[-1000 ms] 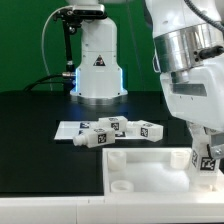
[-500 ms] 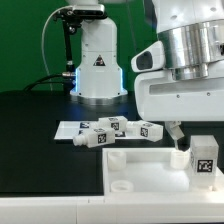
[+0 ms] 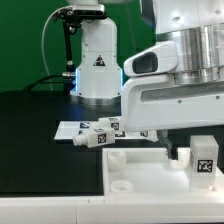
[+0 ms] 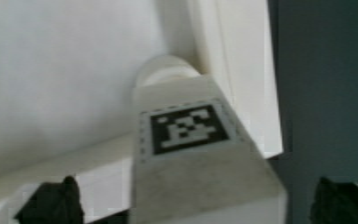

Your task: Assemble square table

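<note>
Gripper [image 4: 197, 203] fingers [image 4: 51, 200] apart, flanking tagged leg [image 4: 194, 130], no contact. Exterior view: leg upright at tabletop slab [image 3: 140, 168] 3 o'clock edge; loose legs [image 3: 110, 130] at 11 o'clock.

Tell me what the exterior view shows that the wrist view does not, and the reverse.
Only the exterior view: the loose legs lying on the black table, and the arm's base. Only the wrist view: the tool's fingertips, open, on either side of a leg without touching it. Both: that tagged leg standing on the square tabletop.
</note>
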`<state>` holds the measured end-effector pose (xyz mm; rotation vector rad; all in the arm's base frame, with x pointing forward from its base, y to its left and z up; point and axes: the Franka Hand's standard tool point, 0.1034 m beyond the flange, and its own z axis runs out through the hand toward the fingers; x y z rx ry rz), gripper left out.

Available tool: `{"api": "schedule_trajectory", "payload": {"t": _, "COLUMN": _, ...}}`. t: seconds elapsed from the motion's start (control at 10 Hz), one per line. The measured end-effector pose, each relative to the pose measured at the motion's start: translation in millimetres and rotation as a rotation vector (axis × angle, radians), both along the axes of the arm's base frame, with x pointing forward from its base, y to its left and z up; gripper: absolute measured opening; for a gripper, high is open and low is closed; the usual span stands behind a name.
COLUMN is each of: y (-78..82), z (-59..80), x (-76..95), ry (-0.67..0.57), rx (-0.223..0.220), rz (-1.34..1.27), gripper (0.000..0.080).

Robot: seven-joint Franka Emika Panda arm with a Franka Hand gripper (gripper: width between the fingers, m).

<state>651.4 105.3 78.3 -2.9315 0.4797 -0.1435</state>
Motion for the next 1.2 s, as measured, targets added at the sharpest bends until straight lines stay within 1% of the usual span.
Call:
{"api": "schedule_trajectory", "payload": {"t": 0.1, "y": -0.5, "z": -0.4, "x": -0.1, "ry": 0.001, "rx": 0.000, "rz": -0.002, "gripper": 0.0536}}
{"api": "schedule_trajectory", "payload": {"t": 0.2, "y": -0.3, "z": -0.5, "x": -0.2, "ry": 0.007, "rx": 0.006, "rz": -0.044, "gripper": 0.0536}}
{"api": "schedule_trajectory", "payload": {"t": 0.3, "y": -0.2, "z": -0.8, "x": -0.4, "ry": 0.019, "rx": 0.015, "rz": -0.117, "gripper": 0.0353}}
{"api": "schedule_trajectory", "payload": {"t": 0.4, "y": -2.7, "z": -1.2, "x": -1.2, "ry": 0.034, "rx": 0.022, "rz": -0.204, "gripper": 0.0292}}
{"api": "schedule_trajectory", "payload": {"t": 0.6, "y": -2.5, "z": -1.8, "x": -6.9, "ry": 0.079, "rx": 0.051, "rz": -0.511, "gripper": 0.0292}}
{"api": "schedule_trajectory", "payload": {"t": 0.7, "y": 0.3, "z": -2.5, "x": -9.7, "ry": 0.104, "rx": 0.068, "rz": -0.659, "gripper": 0.0292}}
{"api": "schedule_trajectory", "payload": {"t": 0.8, "y": 5.3, "z": -3.0, "x": -11.5, "ry": 0.132, "rx": 0.096, "rz": -0.816, "gripper": 0.0292}}
{"api": "schedule_trajectory", "payload": {"t": 0.9, "y": 8.3, "z": -3.5, "x": -11.5, "ry": 0.162, "rx": 0.155, "rz": -1.013, "gripper": 0.0292}}
{"api": "schedule_trajectory", "payload": {"t": 1.0, "y": 6.9, "z": -4.3, "x": -12.3, "ry": 0.178, "rx": 0.198, "rz": -1.116, "gripper": 0.0292}}
{"api": "schedule_trajectory", "payload": {"t": 1.2, "y": 7.8, "z": -4.2, "x": -12.4, "ry": 0.180, "rx": 0.197, "rz": -1.111, "gripper": 0.0292}}
